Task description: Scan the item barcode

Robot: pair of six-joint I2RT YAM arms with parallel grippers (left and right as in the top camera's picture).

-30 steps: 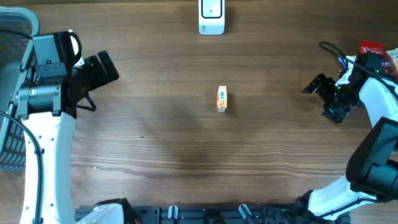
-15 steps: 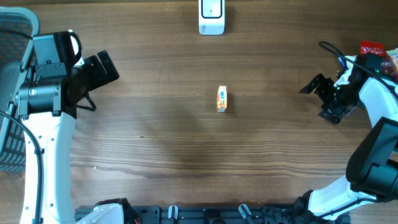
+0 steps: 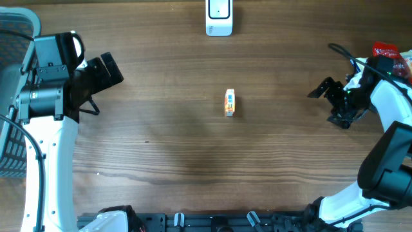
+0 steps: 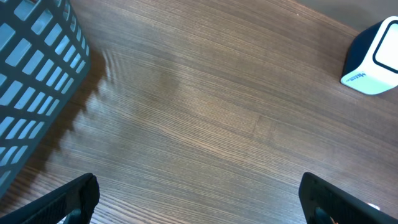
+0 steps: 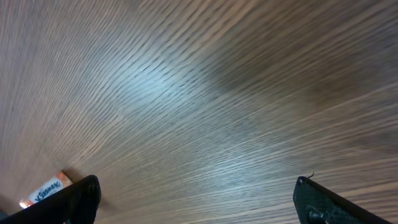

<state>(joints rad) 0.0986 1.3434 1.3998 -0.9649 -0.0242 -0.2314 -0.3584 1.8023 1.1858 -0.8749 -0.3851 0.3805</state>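
Observation:
The item, a small orange and white box [image 3: 230, 102], lies on the wooden table [image 3: 193, 161] near its middle. It also shows at the lower left edge of the right wrist view [image 5: 46, 190], beside one finger [image 5: 71, 202]. A white scanner [image 3: 219, 17] stands at the far edge, and is the white and dark block [image 4: 373, 59] in the left wrist view. My left gripper [image 3: 106, 89] hovers open at the left, far from the item [image 4: 199, 205]. My right gripper [image 3: 327, 104] is open at the right, pointing toward the item, with only bare wood between its fingers [image 5: 199, 205].
A blue-grey slatted basket [image 3: 11, 96] stands at the table's left edge, close to my left arm [image 4: 31, 81]. A red packet [image 3: 387, 50] lies at the far right behind my right arm.
My right gripper has crept slightly left toward the item. The left arm, the item and the scanner have not moved.

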